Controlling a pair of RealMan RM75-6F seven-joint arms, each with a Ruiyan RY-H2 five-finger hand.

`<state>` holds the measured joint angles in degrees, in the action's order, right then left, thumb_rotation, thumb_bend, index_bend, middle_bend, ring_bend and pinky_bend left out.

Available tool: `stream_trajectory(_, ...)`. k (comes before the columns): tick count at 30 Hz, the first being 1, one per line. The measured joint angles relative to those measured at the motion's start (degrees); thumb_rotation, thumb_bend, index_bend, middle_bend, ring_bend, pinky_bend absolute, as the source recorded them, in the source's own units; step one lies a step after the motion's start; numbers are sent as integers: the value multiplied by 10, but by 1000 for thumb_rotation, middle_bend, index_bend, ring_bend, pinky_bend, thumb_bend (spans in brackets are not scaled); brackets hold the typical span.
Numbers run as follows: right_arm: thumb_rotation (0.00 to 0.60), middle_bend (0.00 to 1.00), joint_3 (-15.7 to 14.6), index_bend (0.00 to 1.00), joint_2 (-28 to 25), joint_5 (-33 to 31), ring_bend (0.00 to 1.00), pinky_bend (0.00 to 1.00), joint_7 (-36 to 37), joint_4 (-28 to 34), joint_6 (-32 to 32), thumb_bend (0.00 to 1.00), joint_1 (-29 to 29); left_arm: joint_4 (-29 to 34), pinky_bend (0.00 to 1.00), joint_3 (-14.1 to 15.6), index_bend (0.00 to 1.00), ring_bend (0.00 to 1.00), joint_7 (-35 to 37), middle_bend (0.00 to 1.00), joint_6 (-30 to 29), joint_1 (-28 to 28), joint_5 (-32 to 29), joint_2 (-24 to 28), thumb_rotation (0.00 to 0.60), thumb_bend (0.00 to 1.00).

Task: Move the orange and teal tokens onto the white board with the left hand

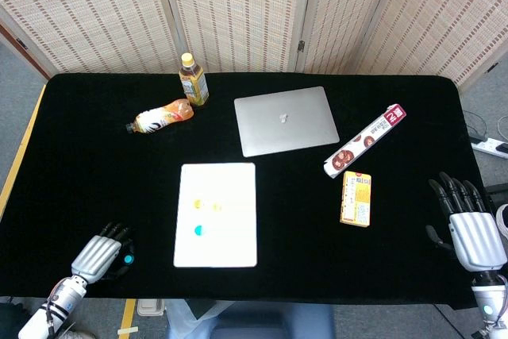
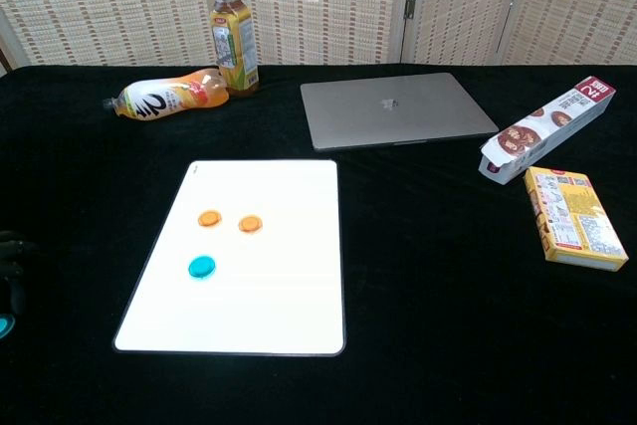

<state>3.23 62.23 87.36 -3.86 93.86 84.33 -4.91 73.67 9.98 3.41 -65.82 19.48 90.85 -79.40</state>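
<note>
Three round tokens, two orange [image 2: 209, 218] [image 2: 250, 224] and one teal [image 2: 202, 267], sit on the flat white board [image 2: 289, 296], right of the left hand [image 1: 99, 254], which holds nothing, fingers curled; a careless sweep could knock them off.

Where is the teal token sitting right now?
The round teal token lies on the left half of the flat white board in the chest view, just nearer the camera than the two orange tokens.

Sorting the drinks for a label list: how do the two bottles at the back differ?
The tea bottle stands upright with a yellow cap; the orange bottle lies on its side, pointing left. The tea bottle is amber with a corn label; the orange bottle has a white swirl. Both touch near the screen.
</note>
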Motion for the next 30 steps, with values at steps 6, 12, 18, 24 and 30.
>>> stream_trajectory(6, 600, 0, 0, 0, 0, 0, 17, 0, -1, 1, 1, 377, 0, -6, 0, -2, 489, 70, 8, 167, 6, -1, 1, -3, 600, 345)
stream_trajectory(12, 600, 0, 0, 0, 0, -1, 18, 0, -1, 1, 1, 377, 0, -12, 0, -4, 521, 75, 14, 167, 10, 0, 3, -7, 600, 358)
stream_trajectory(18, 600, 0, -1, 0, 0, 0, 18, 0, -1, 1, 2, 377, 1, -9, 0, -10, 527, 76, 18, 167, 6, 2, 8, -4, 600, 361)
stream_trajectory(24, 600, 0, -1, 0, -1, 1, 17, 0, 0, 0, 2, 377, 1, 17, 0, -22, 526, 76, 13, 167, 4, 22, 21, 11, 600, 362)
stream_trajectory(30, 600, 0, 0, 0, -1, 0, 19, 0, 4, -4, 1, 377, 0, 60, 0, -45, 525, 75, 5, 167, 22, 64, 34, 24, 600, 362)
